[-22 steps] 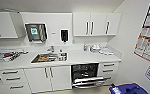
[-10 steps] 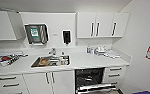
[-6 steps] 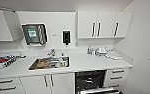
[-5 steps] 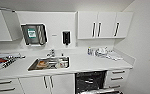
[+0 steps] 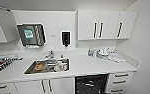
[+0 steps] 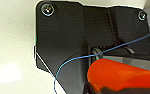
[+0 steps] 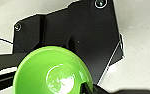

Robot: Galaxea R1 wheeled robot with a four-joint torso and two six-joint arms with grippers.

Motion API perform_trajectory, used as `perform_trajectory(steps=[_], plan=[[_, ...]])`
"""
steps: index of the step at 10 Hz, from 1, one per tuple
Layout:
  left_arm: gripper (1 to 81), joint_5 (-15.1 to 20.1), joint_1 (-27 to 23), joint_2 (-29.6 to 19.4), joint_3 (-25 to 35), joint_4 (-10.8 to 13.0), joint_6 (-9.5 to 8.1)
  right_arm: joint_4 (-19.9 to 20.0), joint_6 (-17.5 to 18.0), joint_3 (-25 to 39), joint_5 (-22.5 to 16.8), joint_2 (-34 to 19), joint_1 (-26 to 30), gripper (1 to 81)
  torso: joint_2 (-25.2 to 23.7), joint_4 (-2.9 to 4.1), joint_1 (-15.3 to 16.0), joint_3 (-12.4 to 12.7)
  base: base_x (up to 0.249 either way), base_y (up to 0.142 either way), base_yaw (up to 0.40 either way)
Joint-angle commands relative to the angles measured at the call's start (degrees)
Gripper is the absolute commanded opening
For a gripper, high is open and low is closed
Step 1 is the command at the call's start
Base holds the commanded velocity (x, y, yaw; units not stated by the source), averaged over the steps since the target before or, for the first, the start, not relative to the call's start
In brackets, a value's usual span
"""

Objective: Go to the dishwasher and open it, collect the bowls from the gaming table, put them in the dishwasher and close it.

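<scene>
The dishwasher (image 5: 91,84) sits under the white counter (image 5: 96,65), right of the sink, and its dark inside with wire racks shows. In the left wrist view an orange bowl (image 6: 121,75) hangs over the pale floor, with my left gripper (image 6: 98,89) shut on its rim. In the right wrist view my right gripper (image 7: 89,88) is shut on the rim of a lime green bowl (image 7: 53,73), whose glossy hollow faces the camera. The gaming table is out of view.
A steel sink (image 5: 48,66) holds dishes. Bottles and crockery (image 5: 103,53) stand at the counter's back right. White drawers (image 5: 121,81) flank the dishwasher, a wall (image 5: 148,50) closes the right side, and upper cabinets (image 5: 101,25) hang above.
The camera has come closer to the counter, so the sink and cabinets look larger and the dishwasher has slid to the picture's lower edge.
</scene>
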Motion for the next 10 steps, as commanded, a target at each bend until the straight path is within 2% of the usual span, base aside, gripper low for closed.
perform_trajectory(steps=[1,10], plan=[[1.0,3.8,-2.8,-0.2,0.1,0.5,0.23,0.6,0.4,0.0,-2.5,-1.0,2.3,1.0,0.0,0.00,0.0,0.0,0.156,0.000,0.000],[1.0,3.8,-2.8,-0.2,0.1,0.6,0.23,0.3,0.7,-0.8,-2.4,-0.6,2.8,1.0,0.0,0.00,0.0,0.0,0.147,0.000,0.000]])
